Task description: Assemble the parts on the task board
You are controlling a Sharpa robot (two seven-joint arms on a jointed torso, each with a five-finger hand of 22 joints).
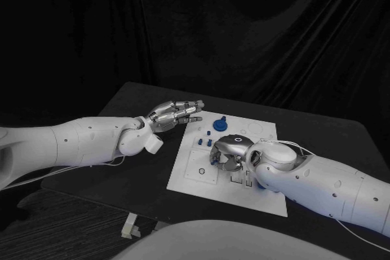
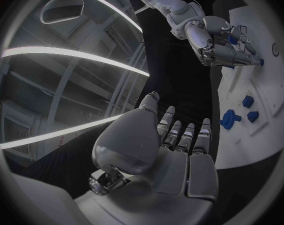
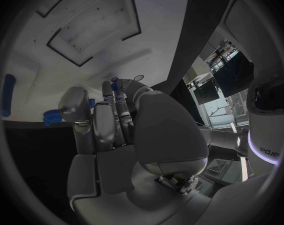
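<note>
The right hand (image 1: 230, 153) hangs directly over the task board's (image 1: 261, 127) middle, fingers curled down, grip unclear; loose blue parts (image 1: 219, 124) lie just beyond it, nearer than the empty, open left hand (image 1: 172, 114)

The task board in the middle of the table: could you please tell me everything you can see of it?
The task board is a flat white plate, plastic by its look, lying slightly askew on the black table. Dark outlines mark rectangular recesses and small round holes on it. Small blue parts stand near its middle, and a round blue part sits near its far edge. The right hand rests over its centre, covering part of it; the left hand hovers at its far left corner.
</note>
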